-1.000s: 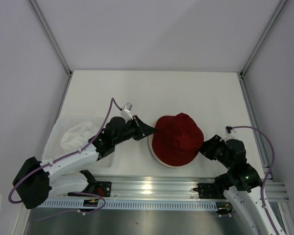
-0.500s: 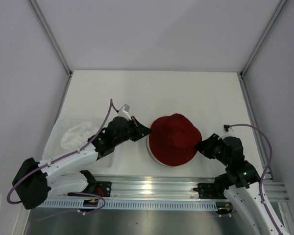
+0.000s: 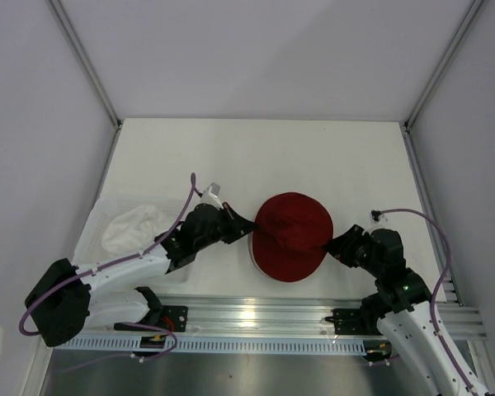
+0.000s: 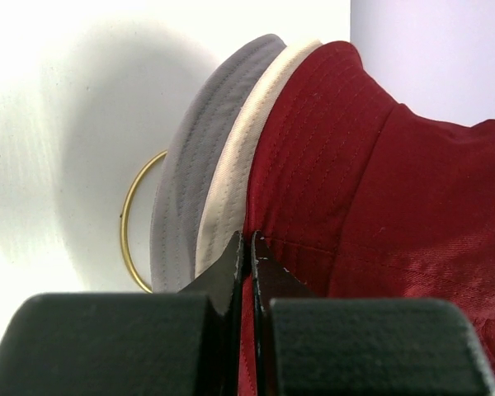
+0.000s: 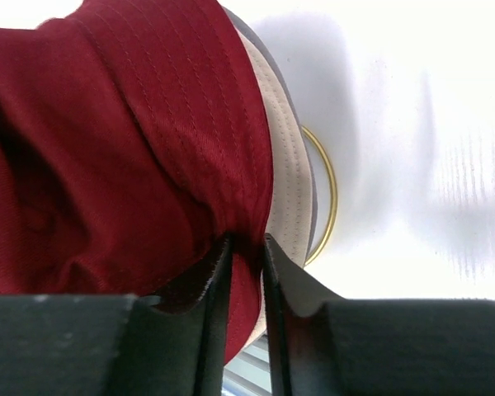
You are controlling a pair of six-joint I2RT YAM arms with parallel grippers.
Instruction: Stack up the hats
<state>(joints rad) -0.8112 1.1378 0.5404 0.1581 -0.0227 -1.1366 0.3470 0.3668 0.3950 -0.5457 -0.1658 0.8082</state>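
Observation:
The dark red hat (image 3: 291, 235) lies over the beige hat (image 3: 252, 253), whose cream brim shows above a grey hat's brim in the left wrist view (image 4: 223, 190) and the right wrist view (image 5: 287, 190). My left gripper (image 3: 246, 226) is shut on the red hat's left brim (image 4: 280, 206). My right gripper (image 3: 330, 247) is shut on its right brim (image 5: 190, 124). The white hat (image 3: 132, 227) lies in the clear tray (image 3: 99, 214) at the left, apart from both grippers.
A thin gold ring (image 4: 130, 223) lies on the table under the grey hat; it also shows in the right wrist view (image 5: 328, 198). The metal rail (image 3: 256, 313) runs along the near edge. Frame posts stand at the back corners.
Both grippers have drawn the red hat's brim down and inward over the beige hat. The red hat now looks rounder and covers more of the beige brim.

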